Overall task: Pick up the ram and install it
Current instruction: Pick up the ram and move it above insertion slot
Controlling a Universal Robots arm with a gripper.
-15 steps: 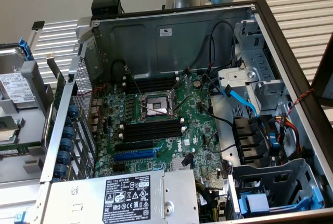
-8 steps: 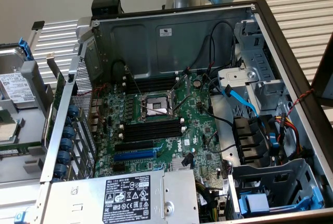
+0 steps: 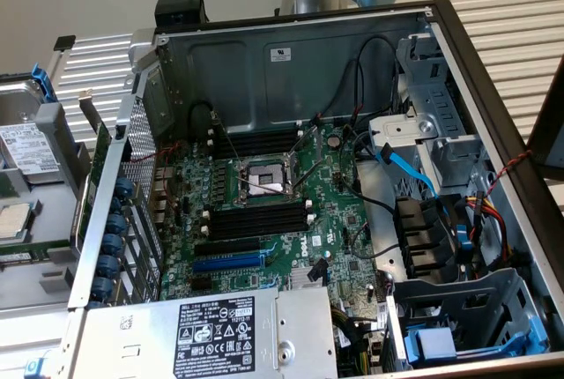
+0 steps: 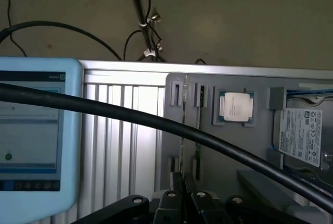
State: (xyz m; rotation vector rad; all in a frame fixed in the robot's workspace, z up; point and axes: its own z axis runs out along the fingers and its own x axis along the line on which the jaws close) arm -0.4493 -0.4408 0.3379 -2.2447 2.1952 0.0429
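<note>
The claw [image 4: 180, 183] is pressed almost together, its tips right at the near end of the ram [image 4: 183, 125], pinching it. The ram is lifted out of its slot in the grey tray [image 4: 213, 156], with a second memory stick [image 4: 198, 130] just beside that slot. The same tray also holds a processor chip [image 4: 235, 107] and a hard drive [image 4: 306, 136]. The tray rests on the ribbed desk [image 4: 130, 140].

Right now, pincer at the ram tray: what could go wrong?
1. The shut pincer holds the ram up above the tray, clear of a second stick; it may bump that one if it sinks.
2. A black cable crosses in front of the tray and could snag.
3. The open CPU socket lies between the empty slots; a slip could hit it.
</note>
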